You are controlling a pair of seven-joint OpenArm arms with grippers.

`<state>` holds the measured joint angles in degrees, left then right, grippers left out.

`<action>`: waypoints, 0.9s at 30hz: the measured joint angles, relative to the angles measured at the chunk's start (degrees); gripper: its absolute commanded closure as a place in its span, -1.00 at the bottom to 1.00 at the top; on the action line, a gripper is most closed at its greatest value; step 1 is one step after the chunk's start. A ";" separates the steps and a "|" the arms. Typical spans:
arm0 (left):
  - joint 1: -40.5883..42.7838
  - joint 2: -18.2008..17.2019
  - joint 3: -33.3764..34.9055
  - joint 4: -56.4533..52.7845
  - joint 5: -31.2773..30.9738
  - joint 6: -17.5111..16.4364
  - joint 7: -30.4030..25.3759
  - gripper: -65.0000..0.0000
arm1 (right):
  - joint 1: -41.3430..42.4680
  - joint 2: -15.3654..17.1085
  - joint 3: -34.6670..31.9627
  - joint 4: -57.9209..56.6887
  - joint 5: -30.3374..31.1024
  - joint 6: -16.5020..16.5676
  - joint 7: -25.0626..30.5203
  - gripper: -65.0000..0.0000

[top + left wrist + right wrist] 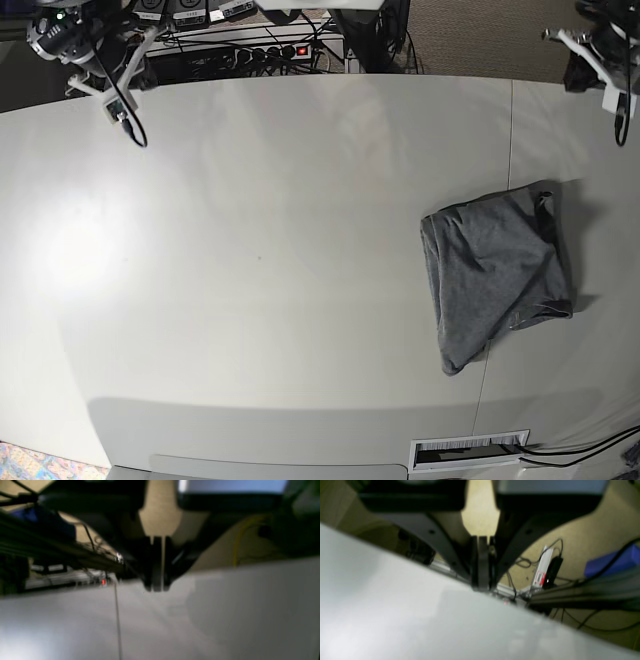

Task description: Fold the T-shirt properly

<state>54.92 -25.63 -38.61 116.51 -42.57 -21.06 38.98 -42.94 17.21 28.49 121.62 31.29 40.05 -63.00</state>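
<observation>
Lying folded into a rumpled grey bundle, the T-shirt (497, 273) sits on the white surface (260, 260) toward the side of your left arm, across a seam in the top. Your left gripper (157, 587) and right gripper (482, 586) hang over the surface's far corners, well apart from the cloth, each with fingers pressed together and holding nothing.

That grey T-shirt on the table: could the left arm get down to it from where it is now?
Probably yes. The T-shirt lies on that arm's side of the table, nothing stands between them, and the left pincer hangs shut above the far edge. Reach itself is unproven.
</observation>
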 measured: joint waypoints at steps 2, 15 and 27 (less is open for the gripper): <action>1.75 0.70 0.02 0.00 -0.39 -2.12 0.07 1.00 | -2.34 0.04 0.00 0.02 0.13 0.00 0.09 1.00; 10.67 2.73 0.28 -7.04 -5.77 -7.61 -0.02 1.00 | -14.99 -0.09 0.00 -2.40 1.09 -0.09 4.04 1.00; 4.68 4.31 14.60 -29.46 -0.83 -14.43 -7.61 1.00 | -9.16 -0.09 -9.81 -28.48 -5.11 -0.15 11.50 1.00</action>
<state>59.59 -21.32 -24.01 87.05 -43.40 -35.48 31.38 -52.10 17.12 18.68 93.14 26.17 39.90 -51.51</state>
